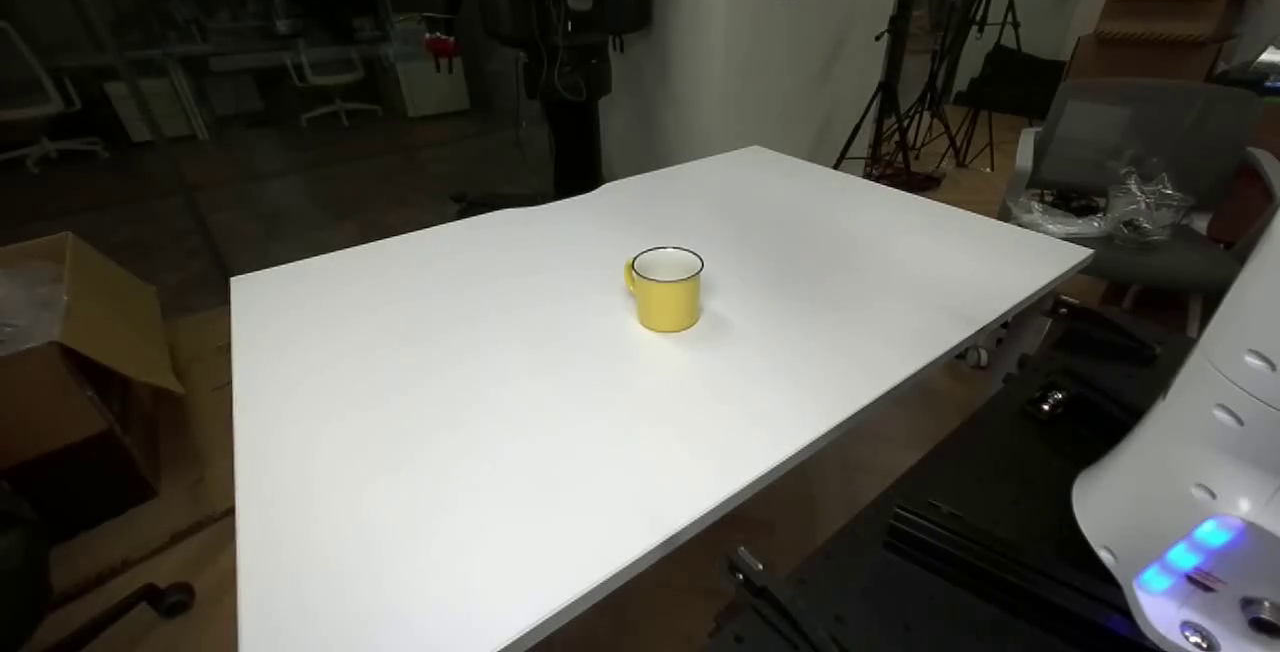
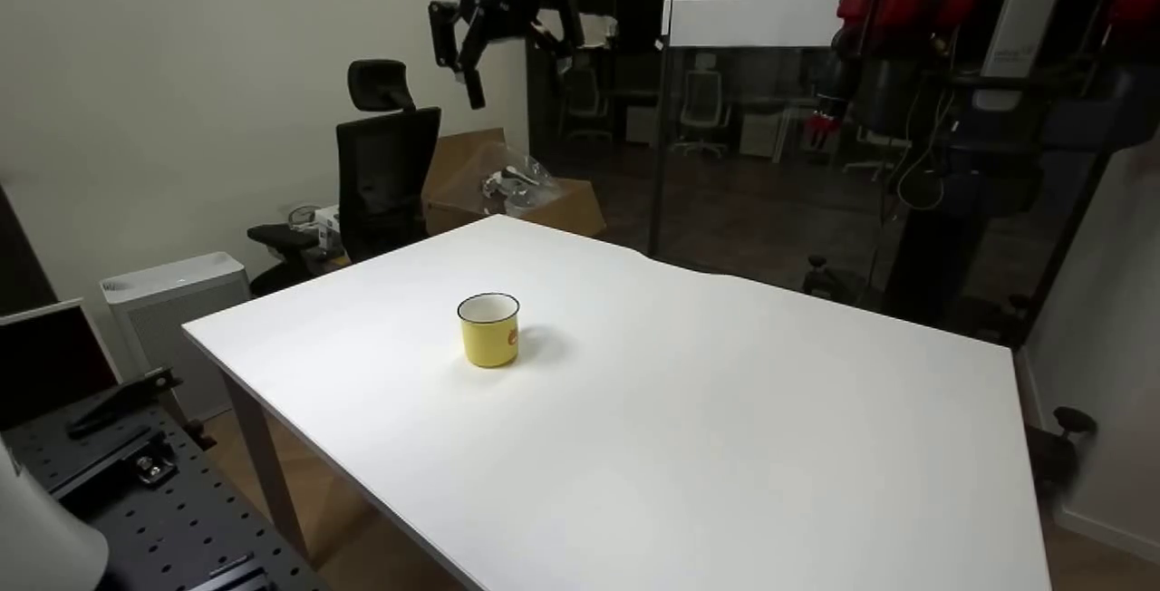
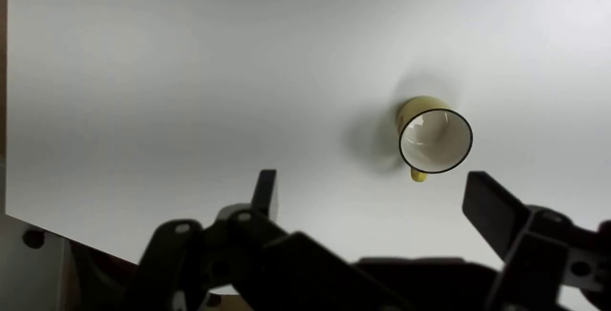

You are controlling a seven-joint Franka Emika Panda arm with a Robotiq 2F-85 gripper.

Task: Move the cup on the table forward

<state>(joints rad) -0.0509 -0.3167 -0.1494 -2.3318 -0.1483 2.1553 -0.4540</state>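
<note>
The yellow cup (image 1: pixel 668 304) stands upright on the white table (image 1: pixel 420 432), with a dark rim line, whitish inside and a handle on one side. The cup also shows in an exterior view (image 2: pixel 490 342), with a small reddish print, near one end of the table (image 2: pixel 743 428). In the wrist view the cup (image 3: pixel 435 141) is seen from above, right of centre, with its handle toward the gripper. My gripper (image 3: pixel 374 191) is open and empty, with the fingers wide apart. In an exterior view the gripper (image 2: pixel 521 74) hangs well above the table and the cup, touching nothing.
A black chair (image 2: pixel 385 174) and a cardboard box (image 2: pixel 462 169) stand beyond the table. A red and black robot (image 2: pixel 911 2) stands behind the table's far edge. A grey chair (image 1: pixel 1145 162) stands beside it. The black robot mount (image 2: pixel 181 500) lies along the near edge.
</note>
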